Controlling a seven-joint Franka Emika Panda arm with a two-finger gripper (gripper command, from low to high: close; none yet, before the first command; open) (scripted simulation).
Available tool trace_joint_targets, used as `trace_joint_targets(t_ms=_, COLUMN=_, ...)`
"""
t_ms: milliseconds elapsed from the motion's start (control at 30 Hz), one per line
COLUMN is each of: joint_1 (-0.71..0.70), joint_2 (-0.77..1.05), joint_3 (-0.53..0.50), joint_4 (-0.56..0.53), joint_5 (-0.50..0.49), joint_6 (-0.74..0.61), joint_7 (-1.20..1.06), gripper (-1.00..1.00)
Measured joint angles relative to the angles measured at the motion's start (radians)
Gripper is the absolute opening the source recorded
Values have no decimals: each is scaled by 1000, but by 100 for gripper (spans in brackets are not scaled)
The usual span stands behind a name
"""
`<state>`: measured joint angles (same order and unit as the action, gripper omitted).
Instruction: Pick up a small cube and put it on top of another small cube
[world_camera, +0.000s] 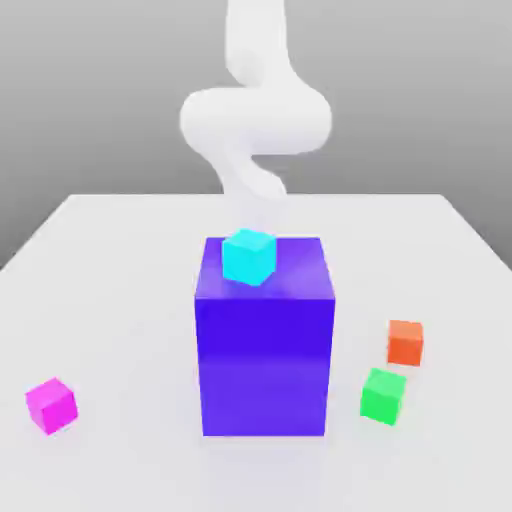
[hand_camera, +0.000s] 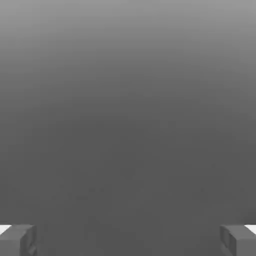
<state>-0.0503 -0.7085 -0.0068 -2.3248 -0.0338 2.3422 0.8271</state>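
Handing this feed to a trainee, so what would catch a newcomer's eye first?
Probably the big blue-violet block mid-table, with a cyan cube on top. Next, the bright magenta cube toward the exterior view's left, and green and orange cubes toward its right.

A: And there's the big blue block (world_camera: 264, 350), mid-frame in the exterior view, blocking the middle!
B: Only a magenta cube on its left, though, while orange (world_camera: 405, 343) and green (world_camera: 382, 396) cubes crowd the lower right!
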Motion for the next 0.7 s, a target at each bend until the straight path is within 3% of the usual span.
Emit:
trace_joint_targets(t_ms=433, joint_1=-215, joint_2=477, joint_3=-127, joint_4=-129, joint_5=-107, joint_6=219, joint_7=91, gripper=0)
trace_joint_targets(t_ms=700, joint_1=-347, joint_2=768, joint_3=-211, joint_4=-209, joint_5=9, joint_6=360, joint_7=16, gripper=0)
